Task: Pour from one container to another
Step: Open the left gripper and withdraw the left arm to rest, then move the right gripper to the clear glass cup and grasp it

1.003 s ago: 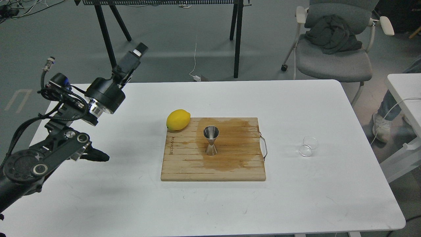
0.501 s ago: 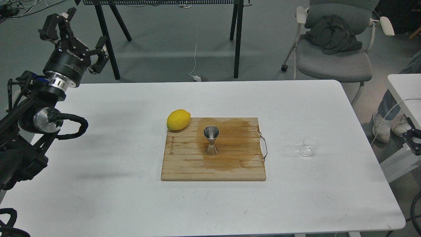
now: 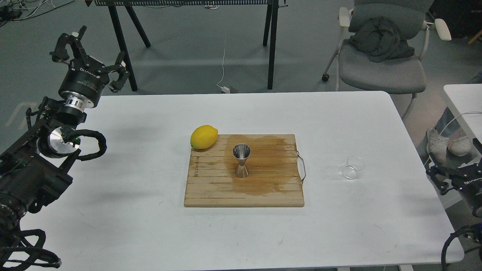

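Currently L gripper (image 3: 91, 52) raised past table's (image 3: 150, 233) far-left corner, fingers spread wide, holding nothing. R gripper (image 3: 450, 177) just in at right edge, off the table; fingers look parted, empty. Steel jigger (image 3: 241, 160) upright mid cutting board (image 3: 244, 171), on a wet stain. Glass cup (image 3: 353, 167) on table right of board, well apart from both grippers. Lemon (image 3: 204, 136) at board's far-left corner.

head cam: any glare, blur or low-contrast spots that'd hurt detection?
Head view: sharp overall, soft even lighting, faint shadows on the table. The glass cup is nearly invisible against the white top, only its rims reading. The jigger shows small specular highlights. The wet stain darkens the cutting board. The left gripper is crisp; the right gripper is cropped at the frame edge.
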Motion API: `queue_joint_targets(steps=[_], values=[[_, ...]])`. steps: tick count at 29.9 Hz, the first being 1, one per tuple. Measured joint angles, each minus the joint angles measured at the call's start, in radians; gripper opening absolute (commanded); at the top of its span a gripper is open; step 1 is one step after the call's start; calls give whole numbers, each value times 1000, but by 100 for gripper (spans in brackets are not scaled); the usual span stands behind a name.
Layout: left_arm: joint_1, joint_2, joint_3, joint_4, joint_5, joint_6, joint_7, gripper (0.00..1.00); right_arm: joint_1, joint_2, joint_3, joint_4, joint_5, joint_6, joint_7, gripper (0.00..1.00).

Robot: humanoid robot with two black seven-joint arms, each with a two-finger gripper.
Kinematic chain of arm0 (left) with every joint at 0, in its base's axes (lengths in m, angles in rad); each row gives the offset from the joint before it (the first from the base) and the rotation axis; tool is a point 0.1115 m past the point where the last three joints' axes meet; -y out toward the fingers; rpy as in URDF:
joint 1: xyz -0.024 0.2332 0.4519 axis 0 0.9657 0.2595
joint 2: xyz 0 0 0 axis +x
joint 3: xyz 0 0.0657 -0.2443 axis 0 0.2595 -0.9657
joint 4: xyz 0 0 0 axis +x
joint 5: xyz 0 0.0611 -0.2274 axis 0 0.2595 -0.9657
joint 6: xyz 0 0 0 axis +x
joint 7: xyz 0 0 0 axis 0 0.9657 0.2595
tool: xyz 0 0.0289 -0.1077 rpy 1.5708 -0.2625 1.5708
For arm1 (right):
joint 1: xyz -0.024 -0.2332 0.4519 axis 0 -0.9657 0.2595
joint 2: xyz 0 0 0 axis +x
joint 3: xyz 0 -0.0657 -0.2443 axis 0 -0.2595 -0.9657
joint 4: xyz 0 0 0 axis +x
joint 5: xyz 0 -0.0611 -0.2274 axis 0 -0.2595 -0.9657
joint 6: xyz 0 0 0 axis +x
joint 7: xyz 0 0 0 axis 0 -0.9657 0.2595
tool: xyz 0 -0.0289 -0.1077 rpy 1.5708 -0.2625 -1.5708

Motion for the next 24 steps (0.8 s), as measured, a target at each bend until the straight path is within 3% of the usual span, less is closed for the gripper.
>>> queue_joint_targets(steps=[12, 24], values=[[12, -4, 13, -18, 3, 0, 0, 100, -34, 209, -4, 57, 1, -14, 1, 99], [15, 7, 13, -17, 10, 0, -9, 100, 33, 356, -16, 65, 3, -386, -13, 99]])
